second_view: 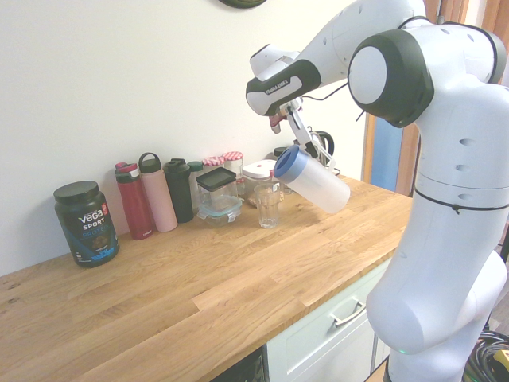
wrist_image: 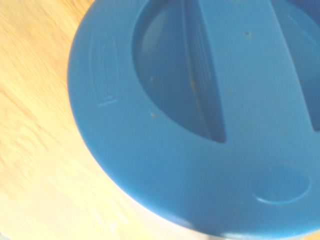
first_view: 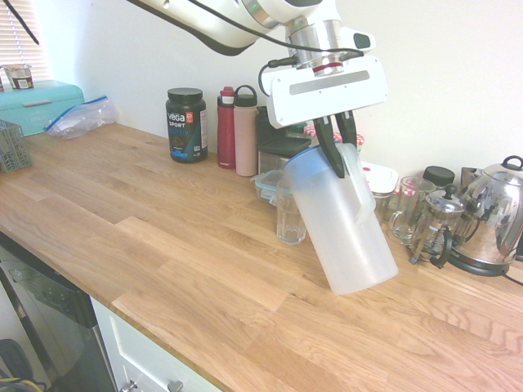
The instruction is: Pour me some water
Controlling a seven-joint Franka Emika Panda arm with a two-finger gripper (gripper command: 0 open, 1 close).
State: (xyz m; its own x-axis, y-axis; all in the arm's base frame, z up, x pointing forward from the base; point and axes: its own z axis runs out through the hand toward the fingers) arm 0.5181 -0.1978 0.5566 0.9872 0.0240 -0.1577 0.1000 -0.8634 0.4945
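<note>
A translucent white pitcher (first_view: 343,233) with a blue lid (second_view: 289,165) hangs tilted above the wooden counter, lid end toward a clear drinking glass (first_view: 290,216). My gripper (first_view: 339,159) is shut on the pitcher's handle, fingers pointing down from above. The glass (second_view: 268,205) stands upright on the counter just beside and below the pitcher's lid edge. No water stream shows. The blue lid (wrist_image: 200,110) fills the wrist view, over wood grain.
Behind the glass stand a black Vega tub (first_view: 186,124), red and pink bottles (first_view: 235,129), food containers (first_view: 278,155), jars, a French press (first_view: 437,229) and a steel kettle (first_view: 494,216). A teal box (first_view: 41,102) and plastic bag sit far left. The counter's front edge (first_view: 122,314) runs diagonally.
</note>
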